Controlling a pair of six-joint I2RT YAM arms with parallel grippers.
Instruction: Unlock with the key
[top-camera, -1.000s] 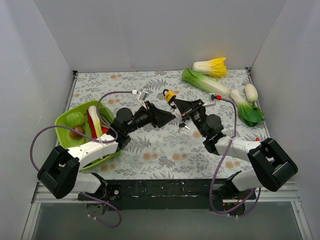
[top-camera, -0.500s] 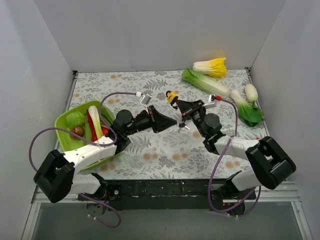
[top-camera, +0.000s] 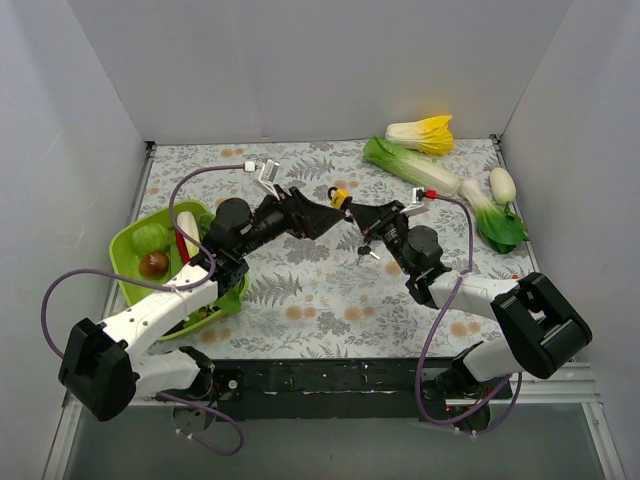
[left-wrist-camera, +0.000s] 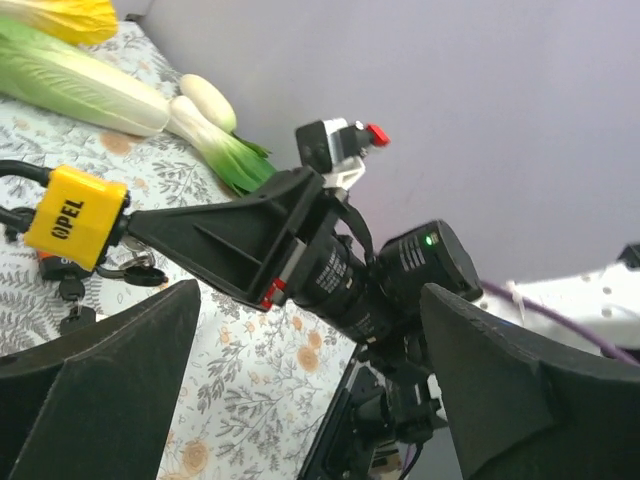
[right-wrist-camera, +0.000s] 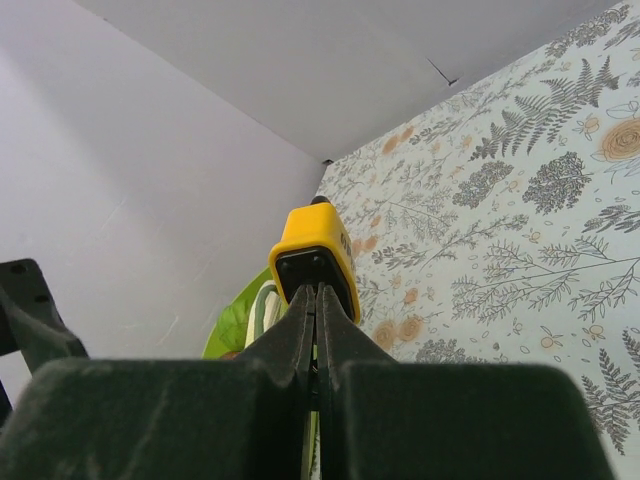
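A yellow padlock (top-camera: 341, 197) hangs in the air above the middle of the table, carried only by my right gripper (top-camera: 352, 208). In the right wrist view the right gripper (right-wrist-camera: 316, 290) is shut, its tips pressed against the padlock's (right-wrist-camera: 315, 245) black underside, where the key sits hidden between them. The rest of the key bunch (top-camera: 368, 250) dangles below. My left gripper (top-camera: 328, 212) stands wide open just left of the padlock without touching it. From the left wrist, the padlock (left-wrist-camera: 75, 215) and the black-headed keys (left-wrist-camera: 70, 290) show up and to the left of my open left gripper (left-wrist-camera: 310, 300).
A green bowl (top-camera: 130, 245) of vegetables stands at the left edge under the left arm. A yellow-leaved cabbage (top-camera: 420, 133), a long green cabbage (top-camera: 410, 165), a bok choy (top-camera: 495, 220) and a white vegetable (top-camera: 503, 185) lie at the back right. White walls enclose the table.
My left gripper went from half open to shut to wide open, and lifted up and back toward the padlock. The right gripper and padlock have hardly moved.
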